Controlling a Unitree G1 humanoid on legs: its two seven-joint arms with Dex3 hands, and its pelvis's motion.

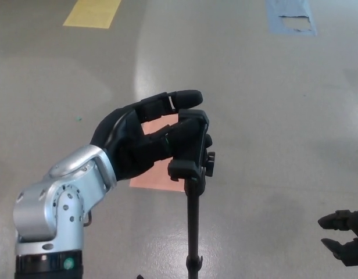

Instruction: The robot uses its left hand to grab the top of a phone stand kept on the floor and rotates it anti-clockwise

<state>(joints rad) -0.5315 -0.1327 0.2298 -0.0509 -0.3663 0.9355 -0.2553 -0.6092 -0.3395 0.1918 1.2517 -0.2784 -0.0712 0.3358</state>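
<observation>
The phone stand (pixel 192 174) is seen near the middle of the head view, standing upright on the grey floor (pixel 272 116), with its thin black pole running down to the lower edge of the picture and its black clamp head at the top. The clamp head is gripped by the left hand (pixel 147 139), which enters from the lower left on a silver forearm (pixel 57 203). The lower fingers (pixel 179 136) of that hand are wrapped against the near side of the clamp head, while one finger is held out above it, its tip reaching just past the top of the clamp and not clearly touching it. A small knob is visible on the right side of the clamp head. A flat pinkish-orange patch (pixel 158 177) lies on the floor behind the stand, partly covered by the hand. The right hand (pixel 344 235) is seen only in part at the lower right edge, well apart from the stand, with its dark fingers spread and nothing held between them. A yellow marking (pixel 93 13) is seen on the floor at the upper left, and a blue marking (pixel 289 14) with a worn spot at the upper right.
</observation>
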